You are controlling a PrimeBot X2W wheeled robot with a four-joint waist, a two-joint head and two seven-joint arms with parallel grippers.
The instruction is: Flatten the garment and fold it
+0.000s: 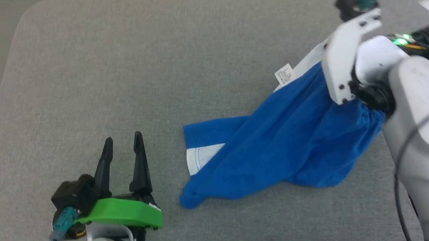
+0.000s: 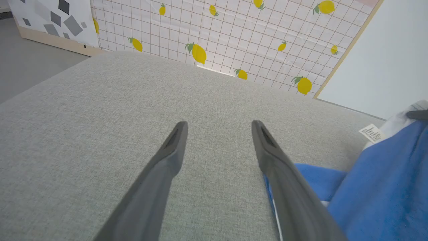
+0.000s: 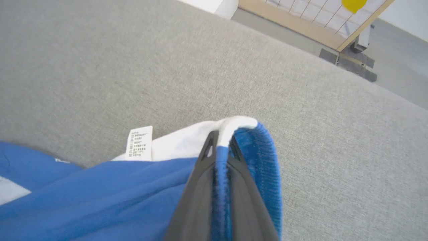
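Observation:
The blue shorts [image 1: 280, 149] lie crumpled on the grey cushioned surface [image 1: 150, 71], their right end lifted. My right gripper [image 3: 220, 142] is shut on the elastic waistband [image 3: 264, 147], where blue meets the white side stripe [image 3: 187, 140]. A small white label [image 1: 285, 74] hangs from the raised edge. The white-trimmed hem [image 1: 198, 158] rests flat at the left. My left gripper [image 1: 122, 143] stands open and empty just left of the hem; in its wrist view the left gripper [image 2: 219, 125] has the blue fabric [image 2: 374, 187] at the right.
The grey surface has a rounded far left corner [image 1: 31, 16] with floor beyond. A lemon-patterned panel [image 2: 234, 30] stands behind the surface. My right forearm [image 1: 426, 121] with cables covers the right side.

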